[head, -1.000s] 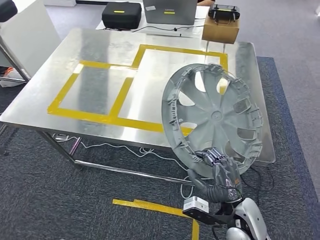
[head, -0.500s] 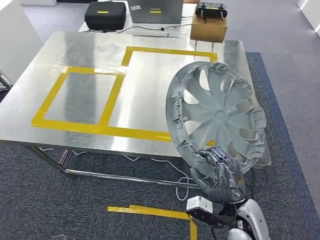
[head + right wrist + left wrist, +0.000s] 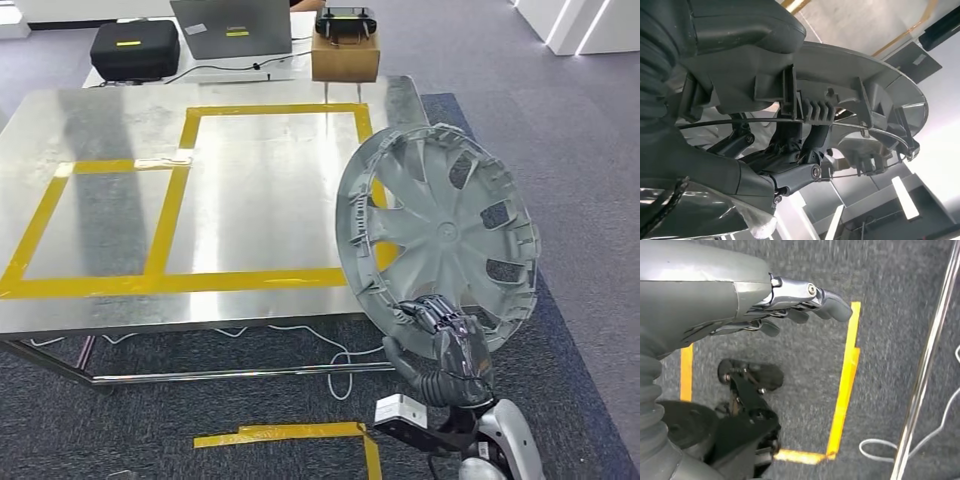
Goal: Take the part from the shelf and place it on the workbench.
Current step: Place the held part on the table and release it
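The part is a grey plastic wheel cover [image 3: 441, 235] with spokes, held upright and tilted beyond the right front corner of the steel workbench [image 3: 249, 190]. My right hand [image 3: 445, 350] grips its lower rim from below. In the right wrist view the fingers [image 3: 798, 172] wrap the ribbed rim of the wheel cover [image 3: 851, 100]. My left hand [image 3: 791, 310] hangs over the carpet with its fingers extended and nothing in it.
Yellow tape marks two rectangles [image 3: 173, 200] on the workbench. A black case [image 3: 134, 48], a laptop [image 3: 230, 27] and a cardboard box [image 3: 345, 55] stand at the far side. Yellow floor tape [image 3: 279, 433] and cables [image 3: 332, 355] lie under the front edge.
The whole picture has shifted: the camera turned, so the workbench slid left and squared up. The wheel cover stays in my right hand's grip, at nearly the same place in view.
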### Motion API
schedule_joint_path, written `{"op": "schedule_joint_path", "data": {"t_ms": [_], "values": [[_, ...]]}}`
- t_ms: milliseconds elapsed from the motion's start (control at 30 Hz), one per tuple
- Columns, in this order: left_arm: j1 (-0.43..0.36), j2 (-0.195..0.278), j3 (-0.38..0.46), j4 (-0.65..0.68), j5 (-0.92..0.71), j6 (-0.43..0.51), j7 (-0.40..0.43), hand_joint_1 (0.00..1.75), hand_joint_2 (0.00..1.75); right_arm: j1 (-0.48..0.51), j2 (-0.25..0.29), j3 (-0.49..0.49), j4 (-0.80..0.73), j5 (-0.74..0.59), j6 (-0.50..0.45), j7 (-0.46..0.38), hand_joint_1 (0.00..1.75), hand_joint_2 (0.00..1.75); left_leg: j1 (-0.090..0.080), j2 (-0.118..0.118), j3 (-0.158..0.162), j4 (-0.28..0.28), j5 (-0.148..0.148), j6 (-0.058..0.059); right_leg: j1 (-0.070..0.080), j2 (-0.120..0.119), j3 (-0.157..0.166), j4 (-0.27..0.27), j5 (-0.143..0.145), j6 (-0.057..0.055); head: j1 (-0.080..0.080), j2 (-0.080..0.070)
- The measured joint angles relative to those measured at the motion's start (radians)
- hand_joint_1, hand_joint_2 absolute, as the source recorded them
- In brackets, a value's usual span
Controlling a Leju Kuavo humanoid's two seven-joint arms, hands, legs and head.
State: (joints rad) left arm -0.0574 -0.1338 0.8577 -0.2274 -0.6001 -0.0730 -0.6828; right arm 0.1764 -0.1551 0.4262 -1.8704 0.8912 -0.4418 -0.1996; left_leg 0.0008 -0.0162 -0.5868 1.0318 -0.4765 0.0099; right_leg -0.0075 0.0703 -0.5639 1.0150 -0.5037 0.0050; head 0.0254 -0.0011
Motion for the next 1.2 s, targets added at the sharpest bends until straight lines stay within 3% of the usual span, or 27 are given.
{"op": "schedule_joint_path", "data": {"t_ms": [100, 300, 567, 800, 967, 1200], "values": [[-0.002, -0.003, 0.001, 0.000, -0.009, -0.001, 0.000, 0.00, 1.75, -0.003, -0.001, 0.002, 0.001, 0.035, 0.014, 0.002, 1.75, 1.75, -0.002, -0.004, -0.001, -0.012, -0.002, -0.006, -0.001, -0.002, -0.005, -0.001, 0.000, -0.001, 0.001, 0.000], [-0.010, -0.006, 0.003, 0.000, -0.036, -0.001, 0.005, 0.00, 1.75, -0.082, -0.012, 0.040, 0.017, 0.124, 0.076, 0.023, 1.75, 1.75, -0.006, -0.007, -0.004, -0.012, 0.002, 0.006, -0.005, -0.006, -0.002, -0.010, 0.007, 0.012, 0.001, 0.000], [-0.044, -0.010, -0.002, 0.000, -0.091, -0.008, 0.027, 0.00, 1.75, -0.355, -0.009, 0.229, 0.179, 0.201, 0.262, 0.051, 1.75, 1.75, -0.006, -0.007, -0.008, -0.011, 0.011, 0.011, -0.005, -0.007, -0.007, -0.011, 0.016, 0.022, 0.001, 0.000], [-0.076, -0.014, -0.027, 0.000, -0.128, -0.019, 0.039, 0.00, 1.75, -0.603, 0.079, 0.398, 0.372, 0.174, 0.333, 0.063, 1.75, 1.75, -0.003, -0.009, -0.012, -0.011, 0.017, 0.005, -0.003, -0.009, -0.012, -0.008, 0.020, 0.019, 0.000, 0.000], [-0.088, -0.015, -0.051, 0.000, -0.158, -0.032, 0.050, 0.00, 1.75, -0.708, 0.136, 0.468, 0.497, 0.139, 0.354, 0.061, 1.75, 1.75, -0.002, -0.010, -0.013, -0.012, 0.017, 0.004, -0.003, -0.009, -0.014, -0.006, 0.020, 0.019, 0.000, 0.000], [-0.114, -0.024, -0.105, 0.000, -0.193, -0.059, 0.063, 0.00, 1.75, -0.866, 0.254, 0.505, 0.813, 0.048, 0.343, 0.027, 1.75, 1.75, -0.002, -0.010, -0.014, -0.012, 0.019, 0.003, -0.003, -0.009, -0.014, -0.006, 0.021, 0.018, 0.000, 0.000]]}}
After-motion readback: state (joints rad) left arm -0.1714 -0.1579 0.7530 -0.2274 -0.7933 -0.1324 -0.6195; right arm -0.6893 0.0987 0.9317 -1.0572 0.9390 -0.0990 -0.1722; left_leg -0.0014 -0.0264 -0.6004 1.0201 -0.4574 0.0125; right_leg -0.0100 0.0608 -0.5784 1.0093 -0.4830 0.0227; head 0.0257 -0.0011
